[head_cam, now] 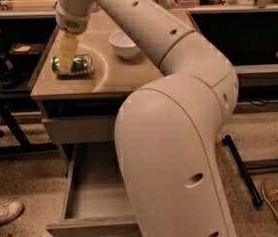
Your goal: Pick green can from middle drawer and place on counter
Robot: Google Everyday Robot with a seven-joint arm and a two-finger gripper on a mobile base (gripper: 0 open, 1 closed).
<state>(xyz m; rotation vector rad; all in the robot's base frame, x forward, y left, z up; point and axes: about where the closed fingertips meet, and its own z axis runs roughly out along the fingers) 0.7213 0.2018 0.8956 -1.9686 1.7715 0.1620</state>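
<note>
Tool (67, 64) over green can (84, 64) on counter (129, 77) — hides part of can; arm (178, 132) covers right of middle drawer (92, 196).

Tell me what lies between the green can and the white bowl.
Only bare counter, seen in the camera view; the gripper is at the green can.

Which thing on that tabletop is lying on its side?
The green can, lying on the counter with the gripper right at it; the white bowl stands upright.

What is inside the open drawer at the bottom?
Only bare grey floor shows in the middle drawer; the robot's arm covers the rest. The claw is up at the green can lying on the counter.
</note>
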